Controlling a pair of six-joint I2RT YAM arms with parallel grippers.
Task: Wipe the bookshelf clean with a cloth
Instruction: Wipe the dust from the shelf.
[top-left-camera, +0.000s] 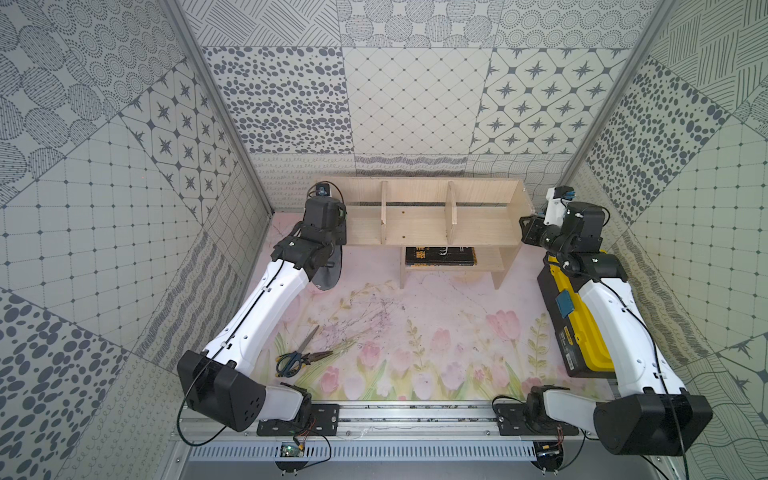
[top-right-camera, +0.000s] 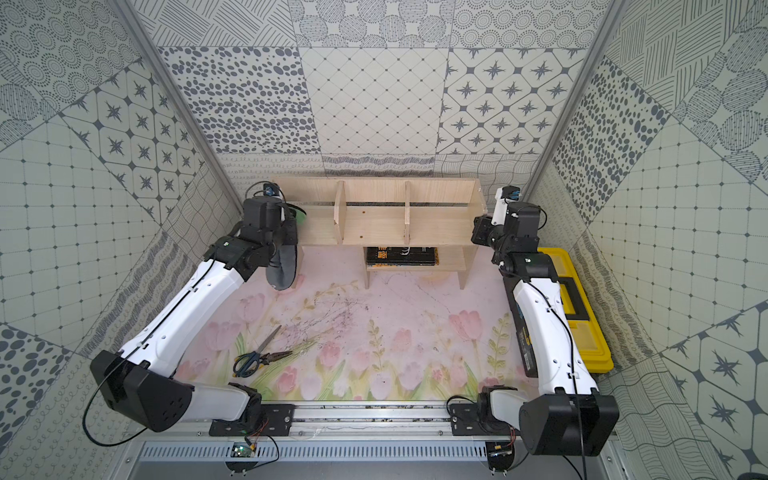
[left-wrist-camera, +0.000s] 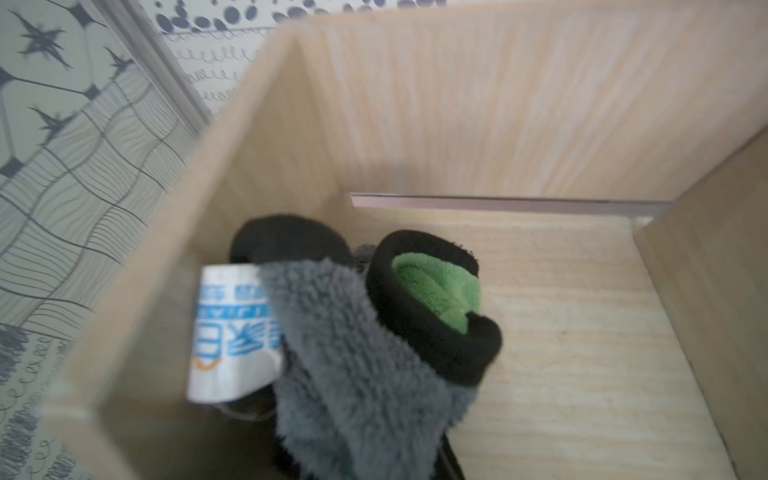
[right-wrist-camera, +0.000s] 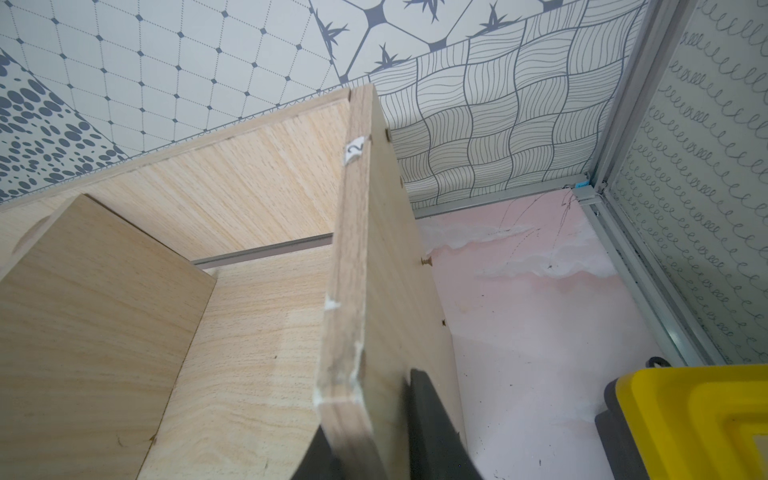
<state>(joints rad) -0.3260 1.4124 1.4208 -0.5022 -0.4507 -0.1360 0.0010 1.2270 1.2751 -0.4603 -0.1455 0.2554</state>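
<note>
Patterned grey-and-white panels wall in a tabletop (top-left-camera: 415, 332) printed with pink tulips, and the bookshelf (top-left-camera: 415, 224) stands at the far side against the back wall. It is pale wood with a fine grain. Its wide top tier is split by two upright dividers, a narrow slot runs along the foot of its back board, and a short lower shelf sits beneath with a dark book (top-left-camera: 440, 255) lying flat on it. The left gripper (left-wrist-camera: 349, 432) is over the end bay of that top tier, its fingers pinched tight on the cloth (left-wrist-camera: 353, 353) and almost buried in it. The cloth is fluffy and grey on the face draped over the fingers, bright green where it curls open just past them, with thick black edging. A white tag (left-wrist-camera: 232, 332) with blue print sticks out beside one finger. In both top views the rest of the cloth hangs slack below the wrist, in front of the shelf's end panel; whether it touches the board cannot be told. The right gripper (right-wrist-camera: 370, 449) straddles the opposite end panel, one finger (right-wrist-camera: 432, 428) on its outer face and the other inside, closed narrowly on the raw, chipped edge. In front of those fingers and to their right lies a yellow-and-black toolbox (top-left-camera: 582, 345). Scissors (top-left-camera: 299, 353) lie well in front of the left fingers.
</note>
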